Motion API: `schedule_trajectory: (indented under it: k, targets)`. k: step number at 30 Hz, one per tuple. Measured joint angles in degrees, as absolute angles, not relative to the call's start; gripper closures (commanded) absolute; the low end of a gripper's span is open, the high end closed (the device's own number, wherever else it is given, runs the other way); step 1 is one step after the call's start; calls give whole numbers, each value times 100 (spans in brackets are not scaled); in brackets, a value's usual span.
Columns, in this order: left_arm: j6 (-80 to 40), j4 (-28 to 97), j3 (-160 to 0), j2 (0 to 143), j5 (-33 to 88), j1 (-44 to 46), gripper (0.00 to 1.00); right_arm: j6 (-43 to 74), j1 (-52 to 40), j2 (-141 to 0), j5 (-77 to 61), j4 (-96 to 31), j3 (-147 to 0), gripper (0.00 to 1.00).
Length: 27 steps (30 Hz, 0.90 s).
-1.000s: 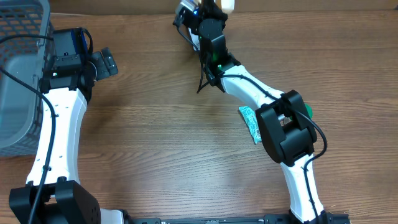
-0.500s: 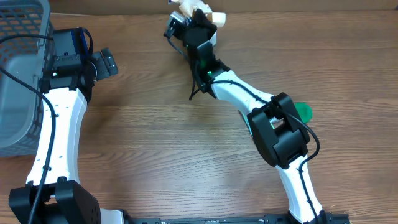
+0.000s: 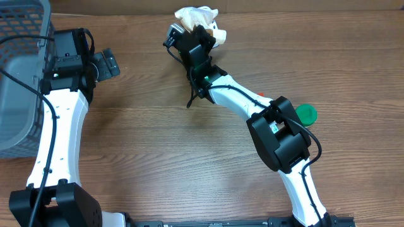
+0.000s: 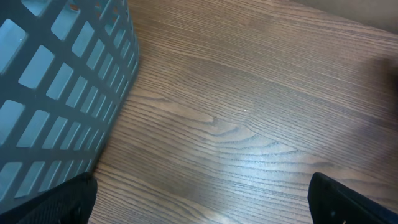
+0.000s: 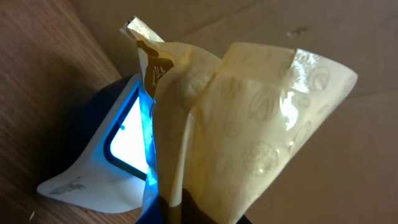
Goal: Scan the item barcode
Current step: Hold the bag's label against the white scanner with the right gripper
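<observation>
Packet (image 5: 249,124), cream and crinkled, is held at the far edge of the desk (image 3: 145,145). Your right hand (image 3: 201,30) pinches its lower end, jaws nearly shut on it. The packet sits just beside the scanner (image 5: 118,155), across its blue-lit window. No barcode is visible, so the code may face away, or folds and shine in the wrapper may spoil the read. The narrow pinch could also let it slip. Your left hand (image 3: 106,63) is spread wide, holding nothing, near the basket (image 3: 19,75).

Cream patterned pouch (image 5: 249,124), blue-lit white scanner (image 5: 102,165), grey lattice basket (image 4: 59,93)
</observation>
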State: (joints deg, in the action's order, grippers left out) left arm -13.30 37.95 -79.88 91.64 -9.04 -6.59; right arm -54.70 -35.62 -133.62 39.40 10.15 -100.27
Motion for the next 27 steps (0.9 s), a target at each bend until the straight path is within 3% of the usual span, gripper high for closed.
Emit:
schedule_trajectory:
  k: [7,11,17,23,27]
  targets:
    - [-1328,3795,-7988,9164,-904,-659,0,-5148,-3529,-12910,4005,978,-10025,97]
    - [-1328,3798,-7988,9164,-902,-659,0,-4584,-3448,-11979,4060,178,-10020,97]
    - [-1328,3798,-7988,9164,-902,-657,0,-2707,-3159,-10289,3629,-2471,-10114,97]
    - [-1328,3806,-7988,9164,-902,-648,0,-991,-2550,-9769,1433,-5435,-10119,96]
    - [-1328,3806,-7988,9164,-902,-648,0,-506,-2110,-9867,-172,-6517,-9769,96]
